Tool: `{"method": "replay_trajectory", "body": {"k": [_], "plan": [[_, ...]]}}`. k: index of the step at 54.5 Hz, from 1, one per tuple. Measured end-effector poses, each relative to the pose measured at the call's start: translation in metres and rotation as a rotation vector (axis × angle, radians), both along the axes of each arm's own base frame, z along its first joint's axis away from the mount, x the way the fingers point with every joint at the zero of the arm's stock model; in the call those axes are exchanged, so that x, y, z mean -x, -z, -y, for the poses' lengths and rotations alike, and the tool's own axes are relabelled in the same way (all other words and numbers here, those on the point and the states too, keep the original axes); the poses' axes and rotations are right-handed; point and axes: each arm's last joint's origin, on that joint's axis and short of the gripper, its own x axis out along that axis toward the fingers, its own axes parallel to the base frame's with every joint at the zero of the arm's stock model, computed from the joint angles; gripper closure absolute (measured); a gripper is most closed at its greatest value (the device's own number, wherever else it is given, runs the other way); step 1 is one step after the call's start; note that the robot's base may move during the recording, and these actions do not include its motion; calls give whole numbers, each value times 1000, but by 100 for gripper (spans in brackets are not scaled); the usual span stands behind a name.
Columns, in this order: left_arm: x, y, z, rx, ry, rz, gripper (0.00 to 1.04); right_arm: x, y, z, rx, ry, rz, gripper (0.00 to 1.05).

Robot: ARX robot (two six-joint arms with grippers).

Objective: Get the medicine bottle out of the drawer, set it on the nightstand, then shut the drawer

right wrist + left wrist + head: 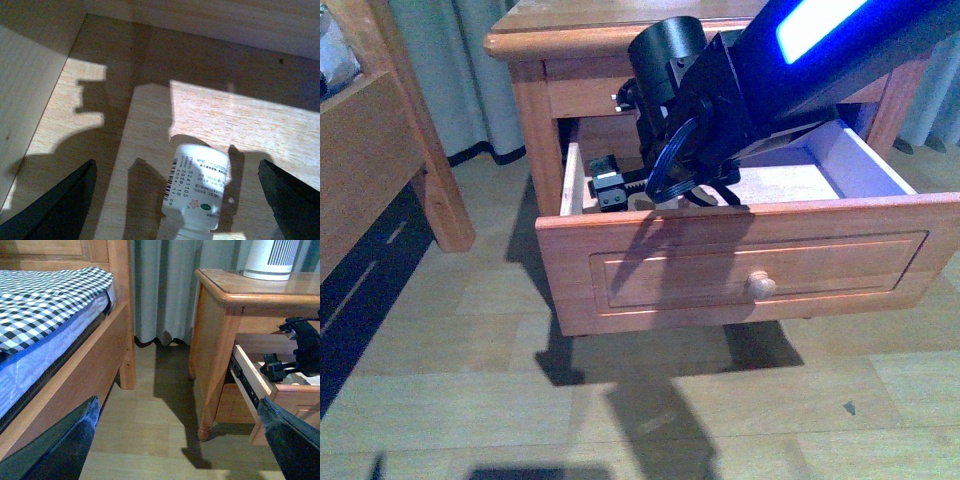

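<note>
The upper drawer (760, 270) of the nightstand (535, 45) stands pulled out, its round knob facing me. My right gripper (610, 188) reaches down into the drawer near its left wall, open. In the right wrist view the medicine bottle (196, 186), white with a printed label, lies on its side on the pale drawer floor (250, 120), between the open fingers (55, 210) and not touching them. The bottle is hidden in the front view. My left gripper (185, 450) is open and empty, held up high, facing the gap between the bed and the nightstand (215, 340), where the open drawer (252, 382) also shows.
A wooden bed frame (380, 150) stands to the left, with a checked mattress cover (45, 300) on it. A grey curtain (165, 285) hangs behind. A large white ribbed appliance (272, 259) stands on the nightstand top. Wooden floor (650, 400) lies in front.
</note>
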Motion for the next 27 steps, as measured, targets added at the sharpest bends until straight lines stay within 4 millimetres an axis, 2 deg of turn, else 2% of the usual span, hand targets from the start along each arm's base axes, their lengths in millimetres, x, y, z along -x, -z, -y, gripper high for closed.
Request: {"method": "replay_trajectory", "body": {"k": [8,21,27], "plan": [[0,0,0,0,0,0,7,3,13,0,-4,18,-35,32],[0,0,0,0,0,0,7,10,21,0,-27,0,-39,71],[0,0,0,0,0,0,7,13,19,4,-35,-12,-38,75]]}}
